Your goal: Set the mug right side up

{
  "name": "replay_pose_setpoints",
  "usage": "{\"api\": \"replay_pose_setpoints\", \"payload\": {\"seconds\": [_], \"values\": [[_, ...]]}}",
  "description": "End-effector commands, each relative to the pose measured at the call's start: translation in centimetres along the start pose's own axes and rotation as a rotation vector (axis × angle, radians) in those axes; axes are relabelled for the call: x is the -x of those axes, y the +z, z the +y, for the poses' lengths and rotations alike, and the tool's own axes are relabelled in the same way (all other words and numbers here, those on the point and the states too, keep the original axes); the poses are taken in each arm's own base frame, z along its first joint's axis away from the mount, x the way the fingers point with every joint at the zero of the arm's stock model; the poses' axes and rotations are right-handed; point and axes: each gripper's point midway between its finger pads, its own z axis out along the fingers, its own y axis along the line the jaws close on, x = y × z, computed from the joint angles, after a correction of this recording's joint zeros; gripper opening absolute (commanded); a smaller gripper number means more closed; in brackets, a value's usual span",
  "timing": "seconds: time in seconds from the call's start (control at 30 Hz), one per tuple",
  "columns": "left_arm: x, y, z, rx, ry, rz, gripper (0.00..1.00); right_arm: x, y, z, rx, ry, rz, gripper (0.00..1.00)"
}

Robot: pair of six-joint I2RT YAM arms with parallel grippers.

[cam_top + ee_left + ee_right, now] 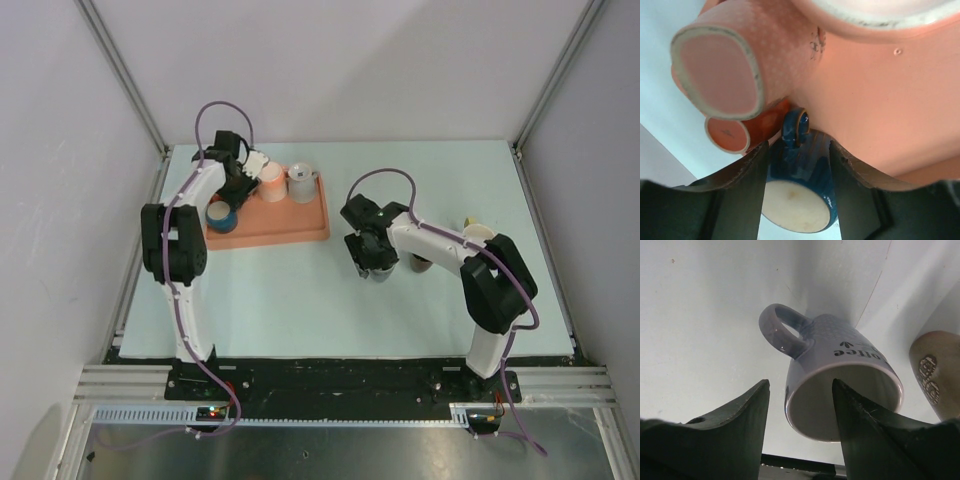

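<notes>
On my right arm, the right claw [800, 385] hung with its fingers apart around the lilac mug [840, 370]. I could see bare desk [705, 315] between the left finger and the mug's wall, while the right finger overlapped the rim from my angle, so I could not say whether it touched. The mug's mouth faced up into the wrist camera, so it stood right side up on the desk under the claw. Its handle pointed away from the claw and a little to its left, and dark lettering ran across the side. Off to the right of that claw sat a tan cup [935, 375] with a pattern I could not read.

On my left arm, the left claw [799, 150] was part open around the blue mug [800, 200], one finger on each side. That mug sat upside down, its pale flat base toward the camera and its handle pointing away from the claw. Beyond the claw and to its left stood a pink dotted mug [740, 55] and a small orange cup [727, 134], both base up. All of these were at the orange tray [300, 225], far to the left of the right claw.
</notes>
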Motion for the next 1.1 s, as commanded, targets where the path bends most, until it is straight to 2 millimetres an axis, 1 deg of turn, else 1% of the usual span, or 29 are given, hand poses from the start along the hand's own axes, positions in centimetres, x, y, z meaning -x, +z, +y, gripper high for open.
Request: {"api": "replay_pose_setpoints", "payload": {"seconds": [0.0, 0.1, 0.17, 0.27, 0.33, 0.43, 0.53, 0.6, 0.67, 0.73, 0.8, 0.83, 0.87, 0.93, 1.0, 1.03, 1.07], "values": [[0.4, -0.2, -0.5, -0.004, 0.038, -0.008, 0.55, 0.7, -1.8, -0.8, -0.025, 0.014, -0.054, 0.59], [-0.5, -0.6, -2.5, -0.057, 0.094, -0.004, 0.55, 0.7, -1.9, -1.1, -0.033, 0.014, -0.053, 0.59], [-0.8, -1.0, -4.0, -0.102, 0.130, -0.019, 0.54, 0.7, -2.0, -1.3, -0.034, 0.017, -0.056, 0.59], [-0.9, -1.7, -5.4, -0.155, 0.166, -0.043, 0.53, 0.9, -2.1, -1.4, -0.031, 0.020, -0.061, 0.59], [-0.7, -2.3, -5.8, -0.180, 0.190, -0.063, 0.53, 0.9, -2.2, -1.5, -0.032, 0.020, -0.061, 0.59], [-0.4, -2.8, -5.6, -0.178, 0.227, -0.076, 0.53, 0.9, -2.3, -1.8, -0.038, 0.021, -0.062, 0.59], [0.2, -2.6, -3.9, -0.110, 0.227, -0.053, 0.53, 1.0, -2.3, -2.0, -0.042, 0.020, -0.064, 0.60], [0.3, -2.3, -2.9, -0.071, 0.256, -0.029, 0.52, 0.9, -2.3, -2.0, -0.043, 0.018, -0.062, 0.60], [-0.2, -2.1, -2.4, -0.055, 0.304, -0.005, 0.52, 0.9, -2.4, -2.0, -0.045, 0.018, -0.062, 0.61], [-0.9, -2.1, -2.5, -0.061, 0.359, 0.015, 0.53, 0.9, -2.4, -2.1, -0.048, 0.019, -0.061, 0.63], [-1.9, -1.9, -3.0, -0.078, 0.419, 0.039, 0.53, 0.9, -2.4, -2.1, -0.049, 0.017, -0.063, 0.64], [-2.5, -1.7, -3.3, -0.088, 0.439, 0.056, 0.52, 0.9, -2.5, -2.1, -0.049, 0.017, -0.065, 0.64], [-2.9, -1.5, -3.5, -0.092, 0.450, 0.070, 0.50, 0.9, -2.5, -2.2, -0.049, 0.017, -0.065, 0.64], [-3.4, -1.0, -3.7, -0.098, 0.451, 0.088, 0.36, 1.0, -2.6, -2.1, -0.046, 0.017, -0.069, 0.65], [-3.4, -0.8, -3.7, -0.098, 0.437, 0.091, 0.12, 1.1, -2.9, -2.0, -0.036, 0.015, -0.075, 0.67], [-3.2, -0.9, -3.8, -0.098, 0.429, 0.085, 0.06, 1.2, -3.1, -1.9, -0.030, 0.012, -0.083, 0.68], [-3.0, -1.0, -3.7, -0.097, 0.422, 0.077, 0.03, 1.2, -3.3, -1.8, -0.024, 0.007, -0.088, 0.68]]}}
